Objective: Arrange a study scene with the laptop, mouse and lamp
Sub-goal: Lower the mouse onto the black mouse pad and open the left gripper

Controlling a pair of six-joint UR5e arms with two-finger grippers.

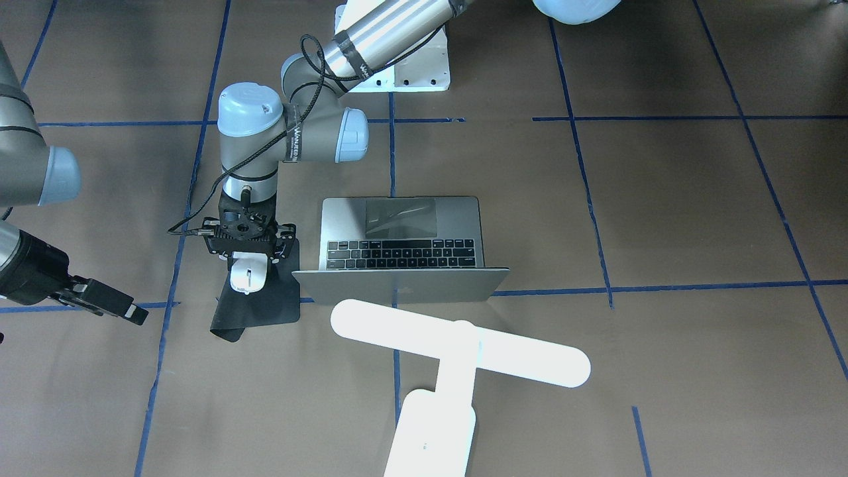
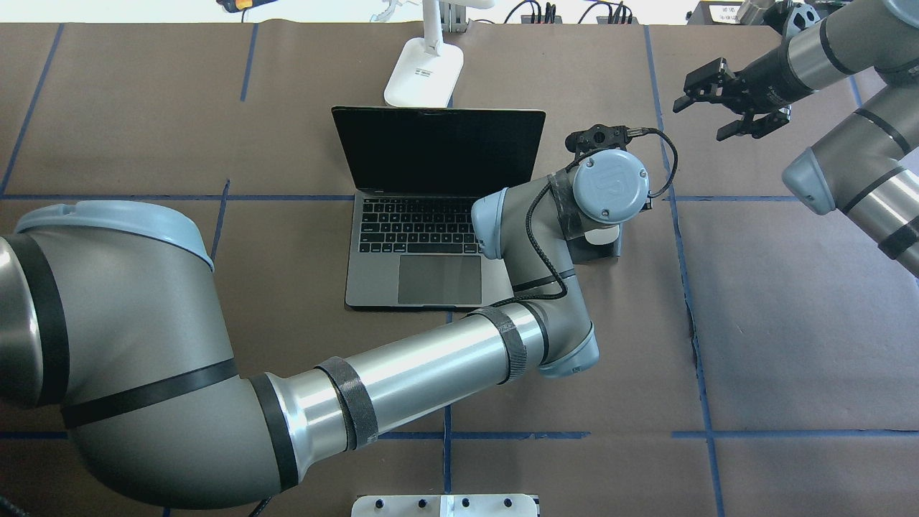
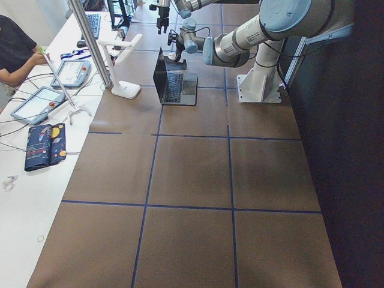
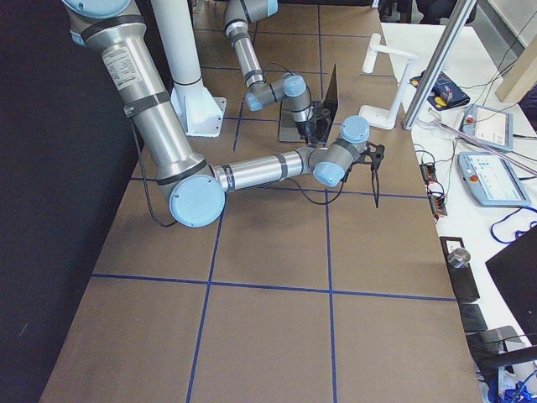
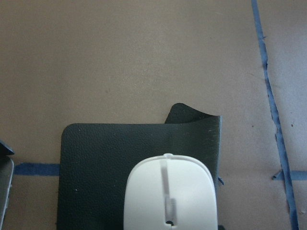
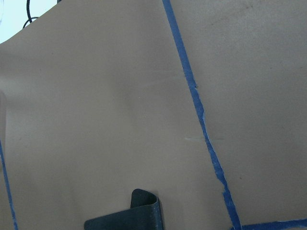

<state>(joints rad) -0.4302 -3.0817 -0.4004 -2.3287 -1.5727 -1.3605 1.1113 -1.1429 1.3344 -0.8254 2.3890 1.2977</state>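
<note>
The grey laptop stands open mid-table, its screen towards the robot. The white lamp stands behind it, its base at the far edge. The white mouse is held just above a black mat beside the laptop. It also shows in the left wrist view. My left gripper points down at a slant over the mouse's rear, its fingers at both sides, and seems shut on it. My right gripper hangs open and empty, apart from the mat.
One corner of the mat is curled up. The white robot pedestal stands at the near edge. A side bench with tablets and a seated person runs along the far side. My left arm crosses in front of the laptop.
</note>
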